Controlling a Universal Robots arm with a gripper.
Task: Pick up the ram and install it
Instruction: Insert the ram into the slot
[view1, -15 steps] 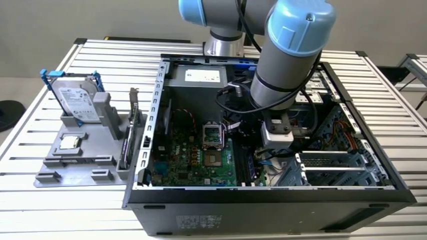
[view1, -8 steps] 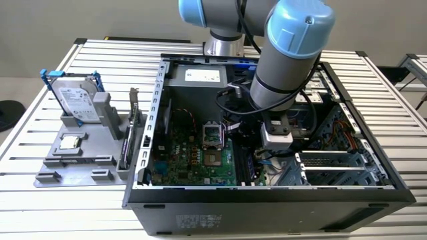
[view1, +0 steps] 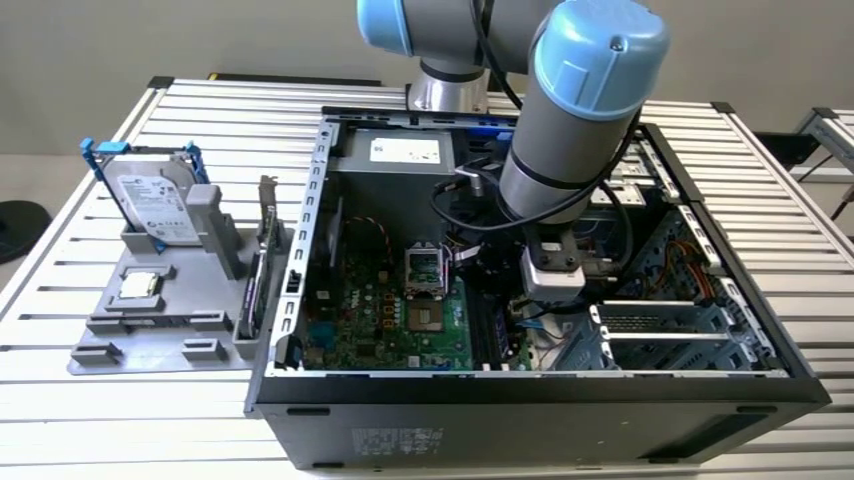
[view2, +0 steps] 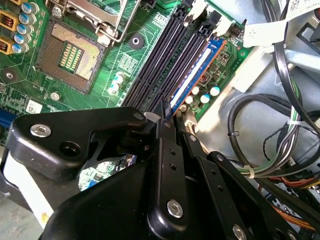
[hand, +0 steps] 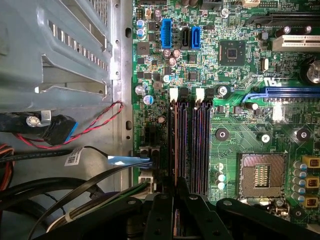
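I read the exterior view from nine o'clock round to three. At nine o'clock on the ribbed aluminium bench (view1: 80, 420) sits a grey plastic fixture (view1: 147, 340). A silver hard drive with blue rails (view1: 150, 200) stands in it, with a small square processor chip (view1: 142, 285) lying at the drive's six o'clock. A dark upright card with a metal bracket (view1: 260, 270) stands at the fixture's three o'clock edge, just beside the open black computer case (view1: 534, 410).

Inside the case lies the green motherboard (view1: 387, 310). At its three o'clock, the grey-and-blue arm reaches down and puts the black gripper (view1: 550, 305) low inside the case.

In the second wrist view the ram (view2: 197, 72), a long thin stick with a blue edge, stands on edge in the outermost of the black memory slots, well apart from the bare square processor socket (view2: 70, 55). The gripper (view2: 167, 110) meets the stick's middle.

In the first wrist view the ram (hand: 175, 145) shows edge-on in that same slot. The fingers (hand: 165, 205) are clenched on its middle, with the gripper (hand: 177, 187) directly over the slot.
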